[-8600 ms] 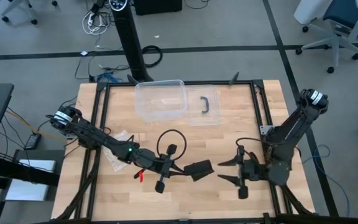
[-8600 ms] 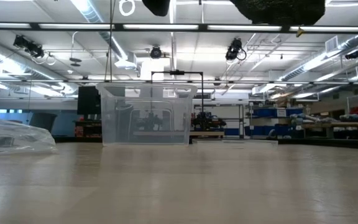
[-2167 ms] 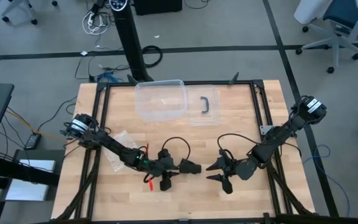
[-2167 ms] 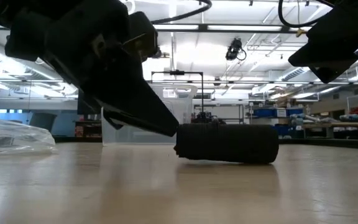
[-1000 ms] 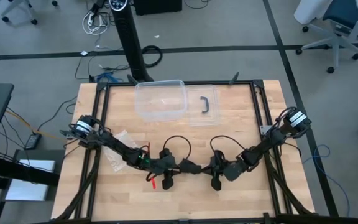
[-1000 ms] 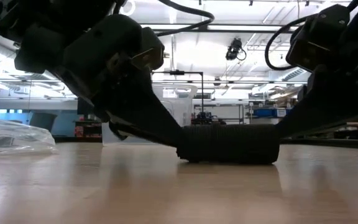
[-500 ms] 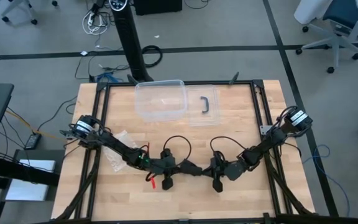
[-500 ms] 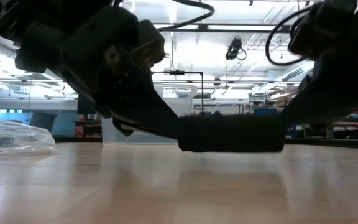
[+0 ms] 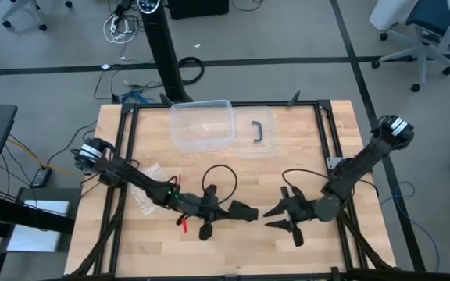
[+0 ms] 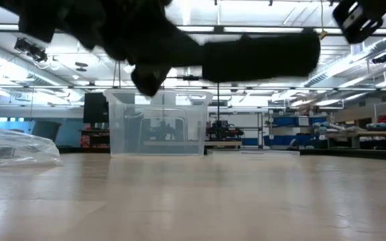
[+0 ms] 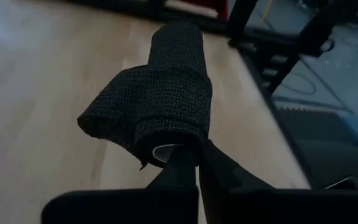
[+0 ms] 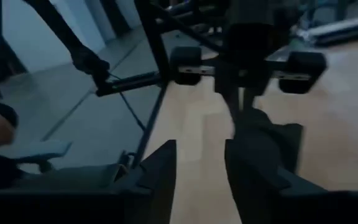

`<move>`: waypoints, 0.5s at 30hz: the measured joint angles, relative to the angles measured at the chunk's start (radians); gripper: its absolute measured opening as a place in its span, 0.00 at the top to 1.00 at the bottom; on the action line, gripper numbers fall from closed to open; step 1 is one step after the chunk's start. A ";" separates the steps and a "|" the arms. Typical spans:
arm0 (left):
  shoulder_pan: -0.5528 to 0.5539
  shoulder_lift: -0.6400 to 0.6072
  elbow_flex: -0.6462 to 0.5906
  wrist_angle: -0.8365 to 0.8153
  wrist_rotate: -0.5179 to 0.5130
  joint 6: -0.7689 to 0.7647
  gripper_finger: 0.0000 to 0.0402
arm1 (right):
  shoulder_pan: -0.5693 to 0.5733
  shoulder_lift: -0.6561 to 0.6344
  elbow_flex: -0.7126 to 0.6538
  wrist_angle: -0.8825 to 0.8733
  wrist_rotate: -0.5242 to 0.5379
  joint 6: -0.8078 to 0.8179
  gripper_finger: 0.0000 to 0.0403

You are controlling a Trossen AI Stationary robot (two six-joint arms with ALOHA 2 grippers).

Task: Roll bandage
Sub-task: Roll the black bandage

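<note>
The left gripper (image 9: 226, 208) is clenched on one end of the bandage (image 9: 244, 211), a short black roll held clear of the bench (image 9: 303, 148), above the middle of its near half; in the left wrist view the fingers (image 11: 188, 163) pinch the roll's (image 11: 166, 93) open end; in the low view the bandage (image 10: 260, 57) hangs high above the boards. Half a second ago it sat low between both grippers, the right one clamped on its far end; the right gripper (image 9: 276, 217) has since let go and drawn back toward the right edge, fingers spread and apart from the roll. Near the far edge stands a clear plastic box (image 9: 201, 125), nothing visible in it; its lid (image 9: 258, 134) with a black handle lies just beside it; a crinkly clear bag (image 9: 145, 187) lies near the left edge.
</note>
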 joint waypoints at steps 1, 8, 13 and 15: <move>0.000 -0.018 0.000 0.011 0.000 0.012 1.00 | 0.017 -0.014 -0.001 -0.008 0.026 -0.037 0.63; 0.000 -0.121 -0.001 0.151 -0.087 0.162 1.00 | 0.120 -0.026 0.001 0.023 0.368 -0.305 0.61; 0.000 -0.121 0.000 0.261 -0.203 0.345 1.00 | 0.108 0.003 0.036 0.103 0.507 -0.366 0.61; 0.000 -0.115 -0.001 0.259 -0.267 0.391 1.00 | 0.078 0.018 0.042 0.174 0.517 -0.316 0.61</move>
